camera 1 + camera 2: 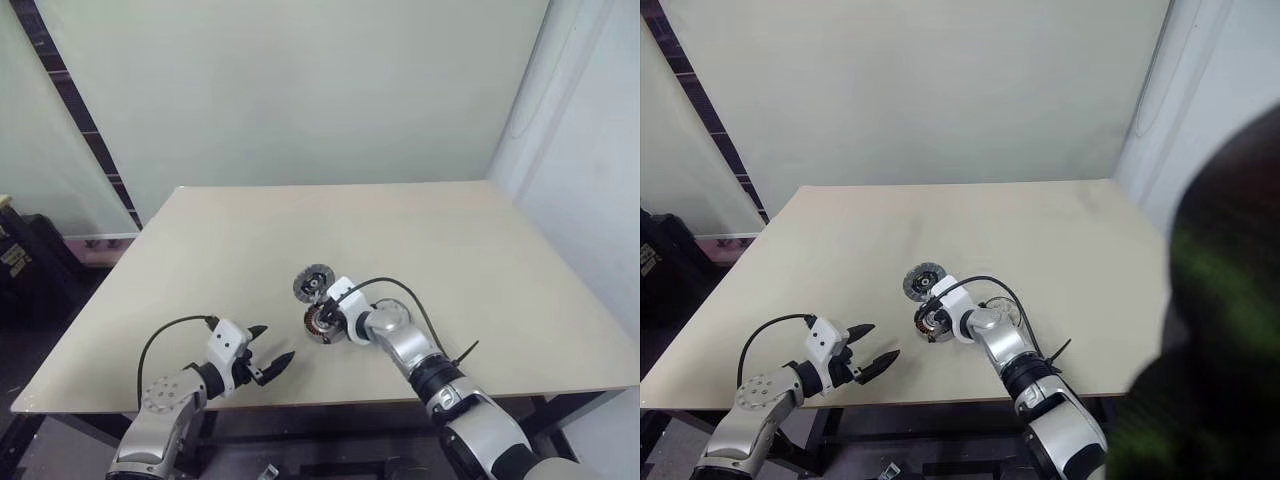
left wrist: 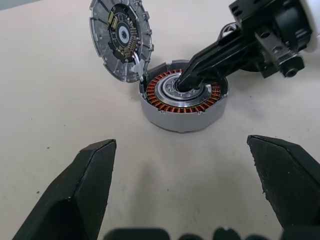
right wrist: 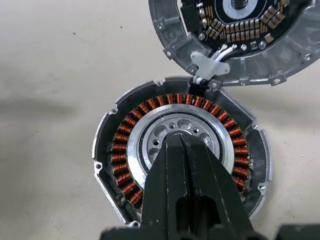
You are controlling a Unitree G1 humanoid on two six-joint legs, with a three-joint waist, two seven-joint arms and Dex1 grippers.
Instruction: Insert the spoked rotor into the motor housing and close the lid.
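Right gripper is sitting fully closed, tips at the hub inside the motor housing; left gripper is hanging wide open, holding nothing.

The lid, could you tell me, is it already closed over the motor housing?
No, the lid stands tilted open at the edge of the motor housing, whose copper windings are uncovered.

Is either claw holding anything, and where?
Left claw is open and empty. Right claw is shut at the centre of the motor housing; whether it grips anything cannot be told.
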